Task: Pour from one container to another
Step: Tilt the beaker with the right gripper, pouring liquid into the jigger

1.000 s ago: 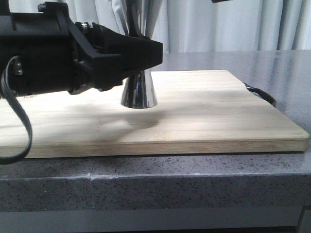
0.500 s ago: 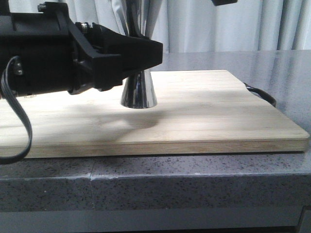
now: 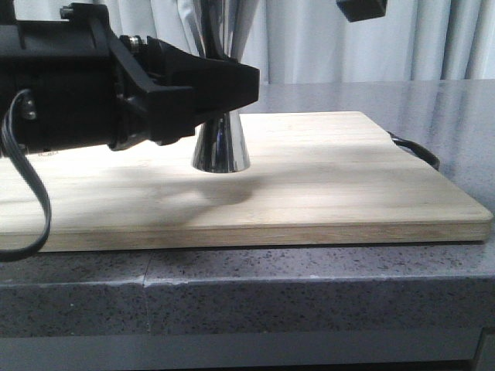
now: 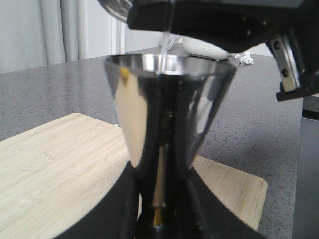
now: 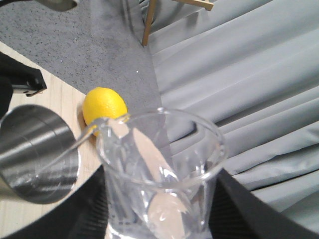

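Steel jigger (image 4: 167, 109) held upright above the bamboo cutting board (image 3: 325, 178), base (image 3: 221, 151) clear of the wood, waist pinched between the dark fingers (image 4: 199, 209) of the left end effector (image 4: 159, 219), closed tight around it. Upper cone wide open at the top, rim bright, a thin clear stream (image 4: 163, 47) falling into it from above. Liquid level inside not visible.

Glass beaker (image 5: 159, 174) tilted over the jigger (image 5: 37, 154), lip toward the steel mouth, a fine thread of liquid (image 5: 70, 149) running from lip to cup. Clear liquid low in the glass, seemingly little of it, though reflections make that hard to judge. Beaker clamped in the right end effector (image 5: 159, 219), dark pads (image 5: 234, 209) pressed to both sides of the glass. In the front view only a black corner of that arm (image 3: 362, 8) showing at the upper edge; the left arm's body (image 3: 116, 81) crossing in front of the jigger's middle.

Lemon (image 5: 103, 109) lying on the board just beyond the jigger, apart from it.

Board resting on a grey speckled stone counter (image 3: 309, 286), a dark strap handle (image 3: 414, 148) at its far right end. Pale grey pleated curtains (image 3: 371, 39) behind the counter; a wooden leg (image 5: 148, 22) against them.
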Action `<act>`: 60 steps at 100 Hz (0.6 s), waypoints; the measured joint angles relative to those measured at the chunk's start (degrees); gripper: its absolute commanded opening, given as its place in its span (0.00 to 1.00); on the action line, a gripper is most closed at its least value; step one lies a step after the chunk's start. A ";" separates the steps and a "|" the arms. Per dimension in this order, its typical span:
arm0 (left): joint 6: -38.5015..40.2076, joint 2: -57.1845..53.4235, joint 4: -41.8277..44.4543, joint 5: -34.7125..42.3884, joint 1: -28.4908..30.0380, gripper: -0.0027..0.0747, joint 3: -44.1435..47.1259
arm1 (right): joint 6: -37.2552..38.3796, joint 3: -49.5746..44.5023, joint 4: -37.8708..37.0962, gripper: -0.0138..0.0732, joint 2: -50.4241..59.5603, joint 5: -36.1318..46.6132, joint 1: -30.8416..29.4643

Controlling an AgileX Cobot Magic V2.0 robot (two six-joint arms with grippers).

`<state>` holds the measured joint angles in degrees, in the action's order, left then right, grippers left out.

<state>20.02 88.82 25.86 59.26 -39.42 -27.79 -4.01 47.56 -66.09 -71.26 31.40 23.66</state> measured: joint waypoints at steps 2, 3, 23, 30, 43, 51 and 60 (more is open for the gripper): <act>0.00 0.00 0.00 0.00 0.00 0.01 0.00 | 0.00 0.00 -0.14 0.49 0.00 -0.10 0.00; 0.00 0.00 0.00 0.00 0.00 0.01 0.00 | 0.00 0.00 -0.12 0.49 0.00 -0.11 0.00; 0.00 0.00 0.00 0.00 0.00 0.01 0.00 | 0.00 0.00 -1.16 0.49 0.00 -0.72 0.00; 0.00 0.00 0.00 0.00 0.00 0.01 0.00 | -0.07 0.00 -1.83 0.49 0.00 -0.75 0.00; 0.00 0.00 0.00 0.00 0.00 0.01 0.00 | -0.22 0.00 -2.58 0.49 0.00 -1.36 0.00; 0.00 0.00 0.00 0.00 0.00 0.01 0.00 | -0.46 0.00 -2.68 0.49 0.00 -1.47 0.00; 0.00 0.00 0.00 0.00 0.00 0.01 0.00 | -0.59 0.00 -2.95 0.49 0.00 -1.56 0.00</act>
<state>20.02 88.82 25.86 59.26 -39.42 -27.79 -4.59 47.56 -69.04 -71.26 29.84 23.66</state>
